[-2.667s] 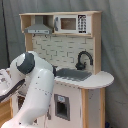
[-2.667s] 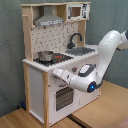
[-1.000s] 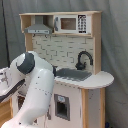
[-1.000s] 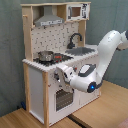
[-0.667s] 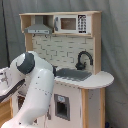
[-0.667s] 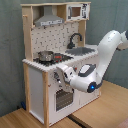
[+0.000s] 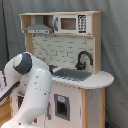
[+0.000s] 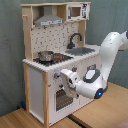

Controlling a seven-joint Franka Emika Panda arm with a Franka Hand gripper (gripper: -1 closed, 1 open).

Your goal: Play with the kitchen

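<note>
The kitchen [image 8: 50, 75] stands on a wooden floor [image 8: 30, 119] before a grey curtain [image 8: 10, 50]. The gripper [image 8: 64, 76] sits just at its front panel, above the oven door [image 8: 62, 99] (fingers hidden, so open or closed: cannot tell). Bare floor lies alongside.

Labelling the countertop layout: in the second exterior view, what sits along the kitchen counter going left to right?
On the kitchen counter in the second exterior view: small metal pot on the black stovetop → black faucet → steel sink. The arm stands in front, further right.
</note>
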